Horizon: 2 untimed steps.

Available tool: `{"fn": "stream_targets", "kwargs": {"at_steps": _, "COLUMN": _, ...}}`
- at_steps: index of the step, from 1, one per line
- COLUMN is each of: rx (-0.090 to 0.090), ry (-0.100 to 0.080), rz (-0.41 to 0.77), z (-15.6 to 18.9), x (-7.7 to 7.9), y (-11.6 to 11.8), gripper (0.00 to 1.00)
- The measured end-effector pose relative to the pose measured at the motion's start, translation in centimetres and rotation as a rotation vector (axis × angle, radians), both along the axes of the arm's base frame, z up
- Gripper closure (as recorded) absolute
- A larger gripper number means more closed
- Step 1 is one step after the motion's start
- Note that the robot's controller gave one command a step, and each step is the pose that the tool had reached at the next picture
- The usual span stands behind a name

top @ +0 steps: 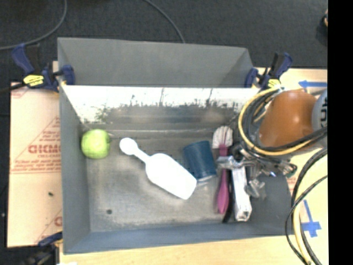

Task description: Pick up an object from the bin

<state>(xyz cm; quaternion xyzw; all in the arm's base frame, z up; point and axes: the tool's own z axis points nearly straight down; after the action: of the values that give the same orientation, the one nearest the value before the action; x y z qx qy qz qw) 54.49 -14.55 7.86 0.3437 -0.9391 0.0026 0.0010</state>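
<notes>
Grey metal bin (74, 192) in your camera view: the gripper (236, 206) sits low at about 4 o'clock on the bin floor, just beside a magenta brush (222, 195) whose pale bristle head points to 12 o'clock. You cannot tell whether the gripper is spread or pressed together, nor whether it touches the brush. At 9 o'clock of the brush head stands a blue cup (198, 159). A white scoop (168, 175) lies at centre, and a green apple (95, 143) rests at 9 o'clock by the wall.
</notes>
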Motion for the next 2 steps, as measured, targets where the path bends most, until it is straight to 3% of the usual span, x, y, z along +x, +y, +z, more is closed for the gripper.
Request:
{"fn": "stream_targets", "kwargs": {"at_steps": 1, "rx": 0.004, "ry": -0.012, "rz": -0.258, "z": 4.6, "x": -1.0, "y": -0.4, "gripper": 0.0}}
{"fn": "stream_targets", "kwargs": {"at_steps": 2, "rx": -0.001, "ry": -0.004, "rz": -0.238, "z": 2.3, "x": 2.3, "y": 1.5, "gripper": 0.0}}
